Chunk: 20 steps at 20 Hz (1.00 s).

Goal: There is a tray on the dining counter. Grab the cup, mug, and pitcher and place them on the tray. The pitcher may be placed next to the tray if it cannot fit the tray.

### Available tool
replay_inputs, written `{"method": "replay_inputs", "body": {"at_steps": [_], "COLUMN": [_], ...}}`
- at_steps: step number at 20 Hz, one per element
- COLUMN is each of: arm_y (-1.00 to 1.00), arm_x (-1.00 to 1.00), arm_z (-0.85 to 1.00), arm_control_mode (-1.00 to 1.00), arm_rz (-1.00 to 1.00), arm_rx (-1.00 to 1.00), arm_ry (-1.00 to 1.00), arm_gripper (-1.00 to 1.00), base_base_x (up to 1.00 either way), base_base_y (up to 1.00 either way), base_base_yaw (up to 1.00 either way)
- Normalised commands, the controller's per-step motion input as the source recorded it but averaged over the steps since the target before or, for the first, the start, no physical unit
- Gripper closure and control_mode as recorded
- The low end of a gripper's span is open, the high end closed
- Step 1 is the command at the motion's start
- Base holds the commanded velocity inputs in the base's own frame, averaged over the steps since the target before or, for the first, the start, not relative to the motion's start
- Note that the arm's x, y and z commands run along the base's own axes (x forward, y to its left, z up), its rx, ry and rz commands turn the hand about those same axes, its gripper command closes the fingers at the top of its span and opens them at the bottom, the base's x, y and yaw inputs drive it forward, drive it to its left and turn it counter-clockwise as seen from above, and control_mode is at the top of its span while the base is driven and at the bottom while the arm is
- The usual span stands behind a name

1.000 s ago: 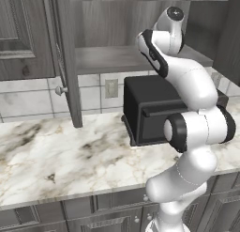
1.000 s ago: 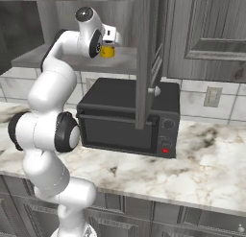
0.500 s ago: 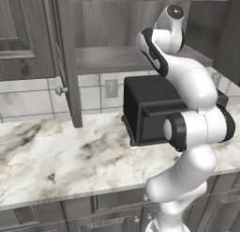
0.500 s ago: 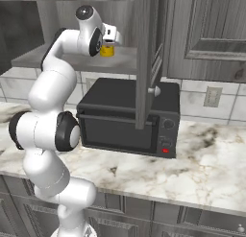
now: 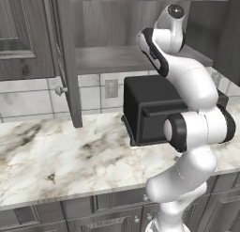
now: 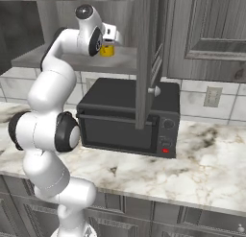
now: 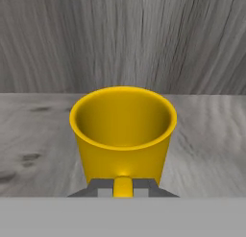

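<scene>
Since the earlier frames, little is shifted: the arm (image 6: 50, 94) stays raised to the cabinet shelf (image 5: 112, 57). On it, just ahead of the fingers (image 7: 123, 187), the mug (image 7: 123, 133) is now clamped by its handle, judged ready for lifting.

Grey wood wall cabinets (image 6: 211, 34) with an open door (image 5: 63, 57) hang over white tiles (image 5: 28, 99), a marble worktop (image 5: 61, 156) and a black oven (image 6: 129, 118).

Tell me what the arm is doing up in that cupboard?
Gripper shut on mug. Mug on cabinet shelf, above microwave. Open cabinet door alongside.
</scene>
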Motion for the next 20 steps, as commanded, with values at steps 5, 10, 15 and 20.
{"method": "replay_inputs", "body": {"at_steps": [5,10,15,20], "arm_y": [0.00,0.00,0.00,0.00], "arm_x": [-0.54,-0.90,-1.00,-1.00], "arm_z": [0.00,0.00,0.12,0.15], "arm_control_mode": [-1.00,-1.00,-1.00,-1.00], "arm_rz": [0.00,0.00,-0.02,-0.05], "arm_rx": [0.00,0.00,0.00,0.00], "arm_ry": [-0.07,-0.07,-0.02,0.00], "arm_gripper": [1.00,1.00,1.00,1.00], "base_base_x": [0.00,0.00,0.00,0.00], "base_base_y": [0.00,0.00,0.00,0.00], "base_base_yaw": [0.00,0.00,0.00,0.00]}}
